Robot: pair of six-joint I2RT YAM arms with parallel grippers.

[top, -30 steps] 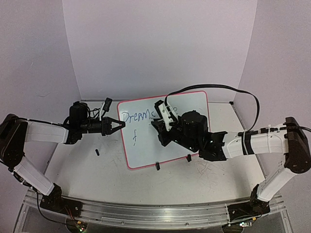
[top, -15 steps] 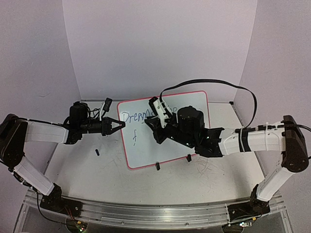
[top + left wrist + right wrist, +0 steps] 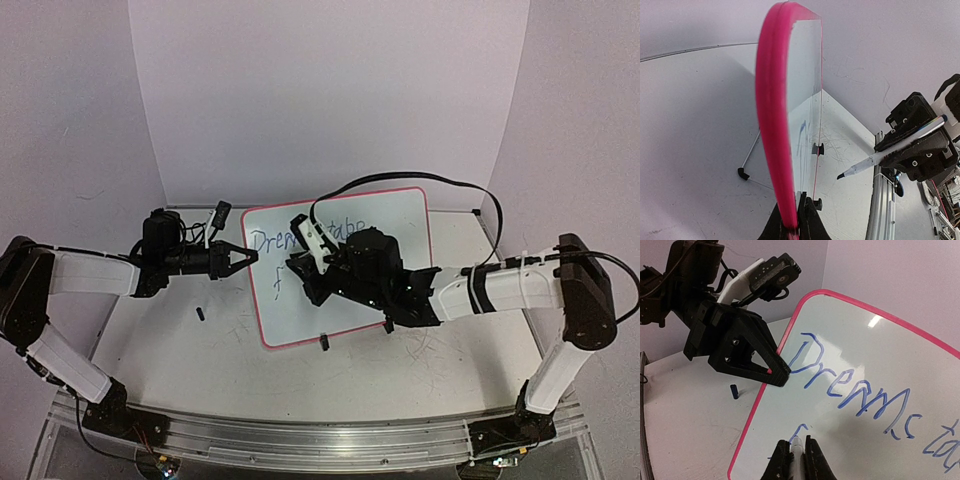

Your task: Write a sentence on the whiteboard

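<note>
white arm links, black joints, black pincers.

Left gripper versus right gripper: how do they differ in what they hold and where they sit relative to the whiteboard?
The left gripper clamps the pink rim of the whiteboard at its left edge; the right gripper pinches a marker. The left gripper reaches in from the board's side, while the right gripper faces its writing surface, pointing the marker just below the blue writing. Both are black, and both are shut on something.

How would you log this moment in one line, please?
left gripper: shut on whiteboard | right gripper: shut on marker | tip off whiteboard
</note>
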